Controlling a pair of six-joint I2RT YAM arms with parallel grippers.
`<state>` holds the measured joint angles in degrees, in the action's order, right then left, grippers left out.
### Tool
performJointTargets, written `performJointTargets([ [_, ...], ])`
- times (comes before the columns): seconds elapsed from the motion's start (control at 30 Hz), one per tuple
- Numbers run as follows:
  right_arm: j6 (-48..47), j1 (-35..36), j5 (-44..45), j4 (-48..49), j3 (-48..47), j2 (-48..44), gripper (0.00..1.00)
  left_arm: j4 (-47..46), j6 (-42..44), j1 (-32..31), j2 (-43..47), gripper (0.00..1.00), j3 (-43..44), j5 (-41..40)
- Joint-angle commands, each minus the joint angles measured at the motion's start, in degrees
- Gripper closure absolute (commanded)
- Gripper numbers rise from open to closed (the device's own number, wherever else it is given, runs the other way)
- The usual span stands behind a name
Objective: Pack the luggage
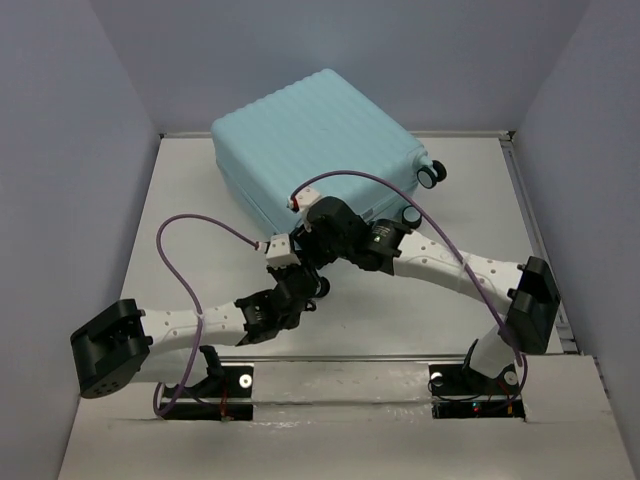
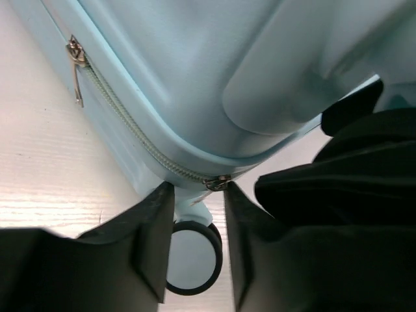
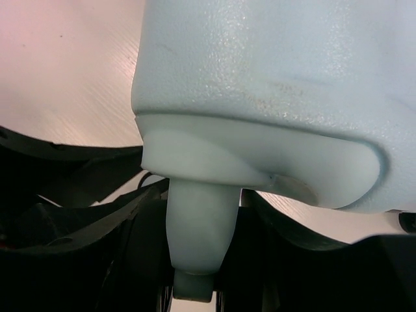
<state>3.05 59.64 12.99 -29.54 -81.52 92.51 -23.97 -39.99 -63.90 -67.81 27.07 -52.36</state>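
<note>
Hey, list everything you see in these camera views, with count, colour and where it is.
luggage: one, pale aqua, zipped shut, table's far middle
caster wheels: three show, black-rimmed, two at luggage's right end, one by left hand
zipper pulls: two, silver, on luggage seam
table: one, white, under everything
cables: two, purple, looping over arms
arms: two, white and black, near edge
left hand: one, black, fingers flanking a wheel
right hand: one, black, closed on caster stem
</note>
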Motion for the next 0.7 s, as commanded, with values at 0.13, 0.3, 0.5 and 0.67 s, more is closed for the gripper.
performJointTargets([
  [0.13,0.2,8.0,-18.0,15.6,2.3,-8.7,0.93,-23.8,9.9,0.8,4.0,0.94,4.7,-13.4],
  [0.3,0.7,8.0,-11.1,17.1,7.5,-13.1,0.93,-12.7,8.2,2.6,15.5,0.94,-0.6,-15.2],
  [0.5,1.7,6.8,-6.2,17.9,13.3,-17.5,0.93,7.0,1.3,5.7,32.2,0.94,-8.3,-15.3],
  [0.67,2.8,5.4,-2.9,17.9,19.1,-21.7,0.93,13.7,0.2,10.2,40.9,0.94,-11.9,-11.5],
])
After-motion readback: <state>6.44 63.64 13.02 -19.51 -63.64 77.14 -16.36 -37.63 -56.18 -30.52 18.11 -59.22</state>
